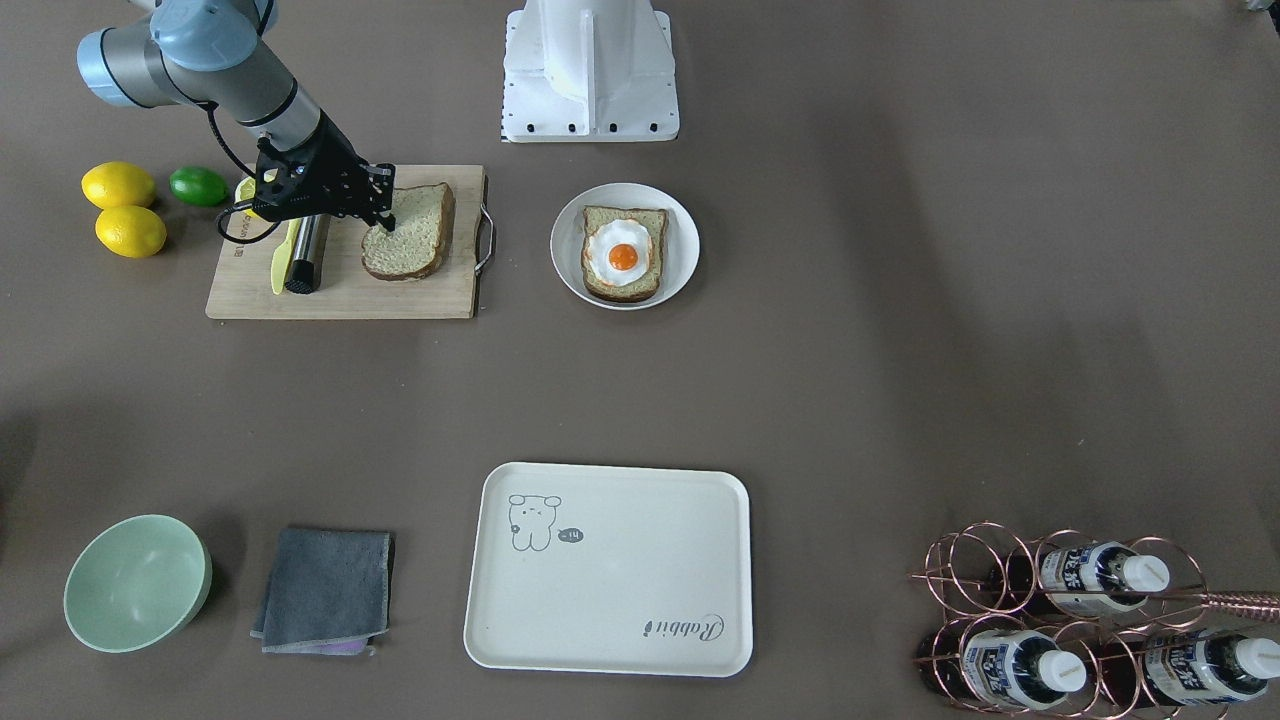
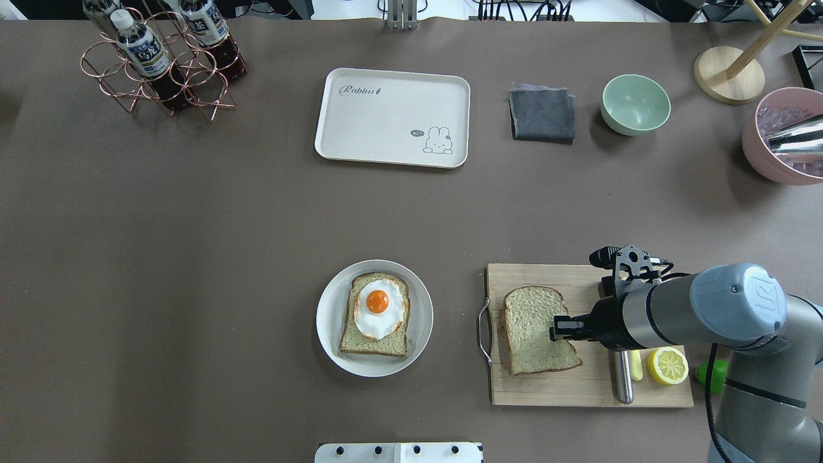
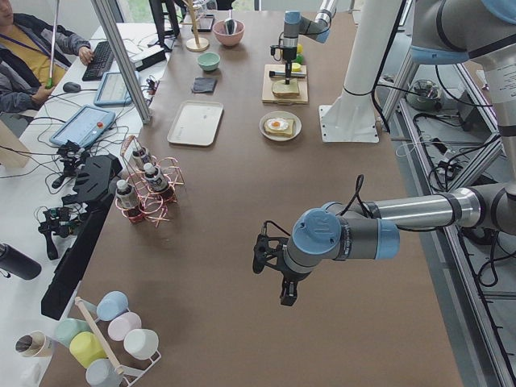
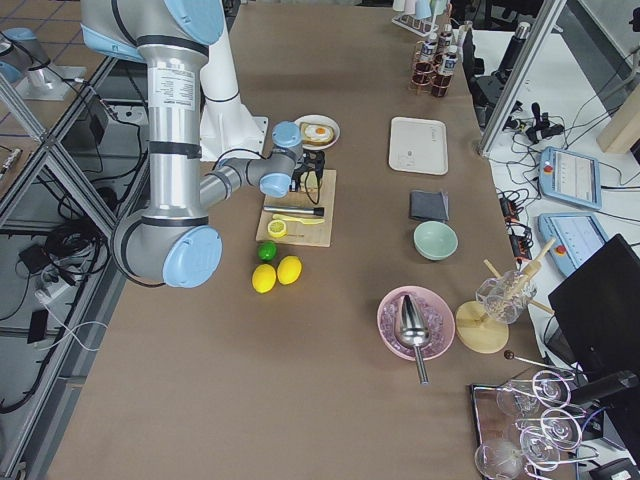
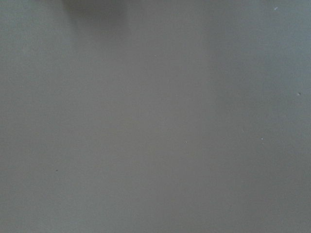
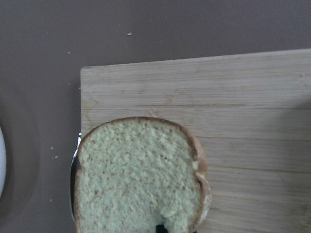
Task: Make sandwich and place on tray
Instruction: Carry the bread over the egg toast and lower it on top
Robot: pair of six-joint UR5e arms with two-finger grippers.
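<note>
Sandwich parts: two bread slices and one egg, in two places, none on the tray.
Plate slice: flat in the round white plate, near the middle of the bench.
Egg: one, on top of the plate slice, yolk up.
Board slice: on the cutting board, at the end nearer the plate, close to the board's metal handle.
Right gripper: fingertips down on the board slice, on its side towards the arm; clamped on its edge.
Tray: one, on the side of the bench away from the robot, well apart from plate and board, with an animal drawing and "Rabbit" script on its face.
Also on the cutting board: one metal-handled utensil and one half lemon, both beyond the arm from the slice.
Beside the board: two whole lemons and one lime, close together on the bench.
Green bowl: one, beside one folded grey cloth, which lies between bowl and tray.
Pink bowl: clear lumps and one metal scoop inside.
Wire rack: three bottles held in its rings.
Left gripper: above bare bench, far from the food, seen only from the side; open or closed, cannot tell.
</note>
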